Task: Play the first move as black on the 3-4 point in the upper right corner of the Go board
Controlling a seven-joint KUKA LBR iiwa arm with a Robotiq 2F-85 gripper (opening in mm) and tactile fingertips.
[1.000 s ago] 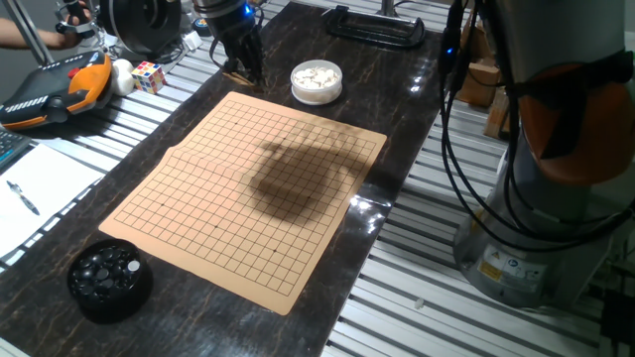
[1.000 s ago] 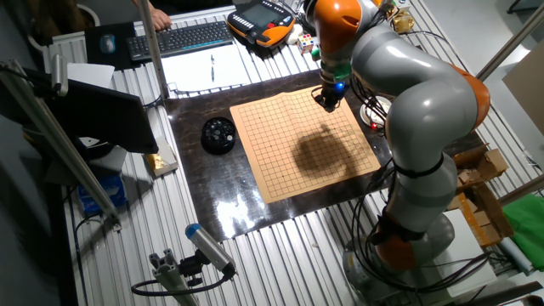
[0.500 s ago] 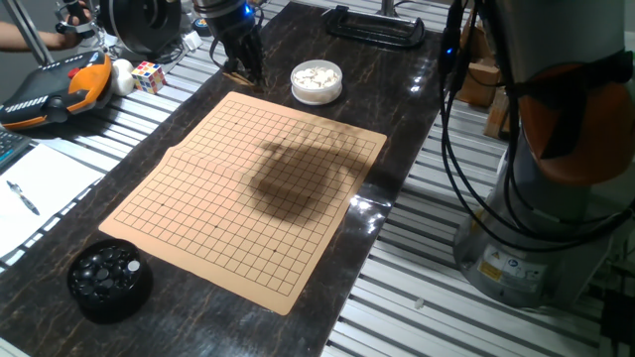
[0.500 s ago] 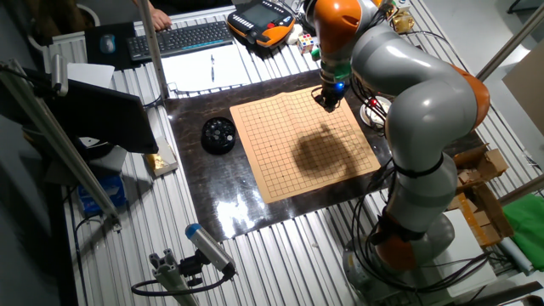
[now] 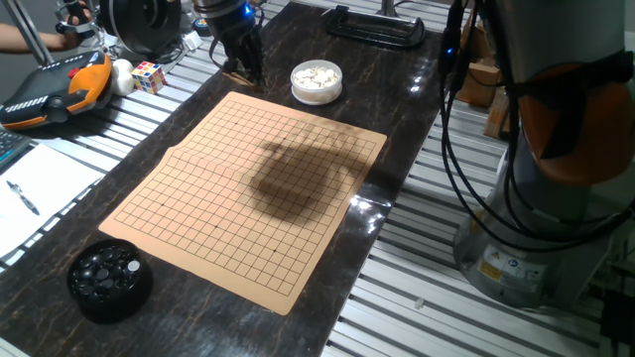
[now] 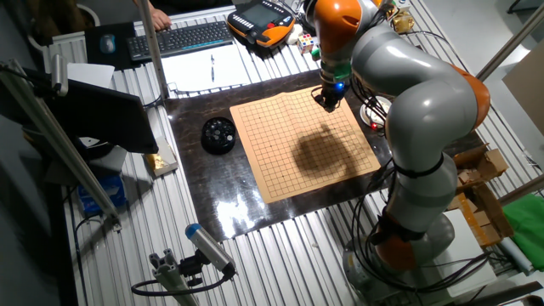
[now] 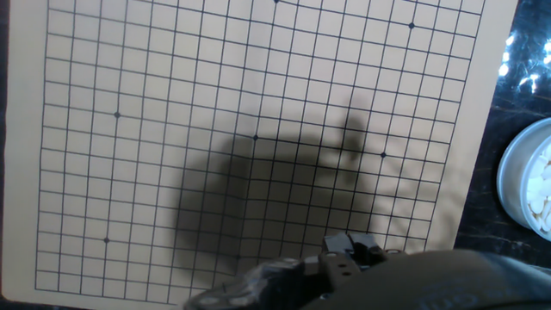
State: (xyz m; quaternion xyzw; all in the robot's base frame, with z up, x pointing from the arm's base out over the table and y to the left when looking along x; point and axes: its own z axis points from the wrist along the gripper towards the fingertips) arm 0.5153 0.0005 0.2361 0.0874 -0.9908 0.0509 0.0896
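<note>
From one fixed view, the Go board (image 5: 243, 193) lay bare of stones. The black bowl (image 5: 109, 282) of black stones (image 5: 104, 268) sat just off the board's near corner, and the white bowl (image 5: 317, 80) just beyond its far edge. The gripper (image 5: 243, 67) hung past the board's far corner — I couldn't tell whether its fingers were spread or pressed together.

From the other fixed view, the gripper (image 6: 329, 100) hovered over the board's (image 6: 306, 143) far edge, well away from the black bowl (image 6: 218, 135).

In the hand view, only the empty grid (image 7: 250, 129), the white bowl's rim (image 7: 516, 185) and the gripper's fingertips showed. I'd judge a black stone light, hard and slick — best pinched across its rim.
</note>
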